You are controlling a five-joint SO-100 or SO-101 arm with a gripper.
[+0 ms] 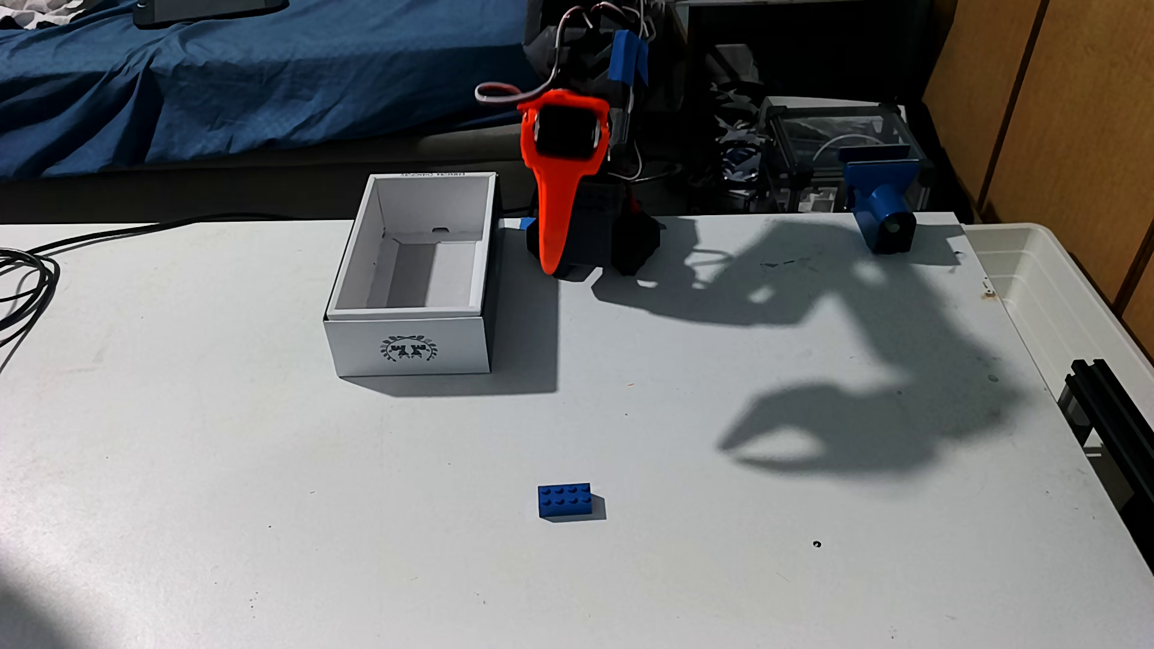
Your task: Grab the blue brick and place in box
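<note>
I had the arm tucked back at the far edge of the tabletop [187,468], just right of the box [412,349] in the fixed view, with the gripper [552,265] pointing down, its orange finger [559,206] hanging well above the surface. From this angle I saw that one orange blade edge-on and a dark part behind it, so I could not tell whether the jaws stood apart or together; the shadow cast off to the right hinted at a gap, but I would not swear to it. Nothing was held.

The blue brick [565,499] lay flat, studs up, on open tabletop, well in front of the box and a little to its right, clear of everything. The box sat open-topped, emblem side facing the camera, nothing inside that I could see.

So the reach had not begun, by my reading. My worries from there: the brick was small and low, so a descent slightly off line would nudge it or pinch one corner and spin it away. It lay long side across the view, so the wrist would need to line up with its narrow width. The hard sunlight and heavy shadow could fool my depth judgement. On the carry back, the box's tall thin walls were easy to clip, and a light cardboard box would slide or tip.
</note>
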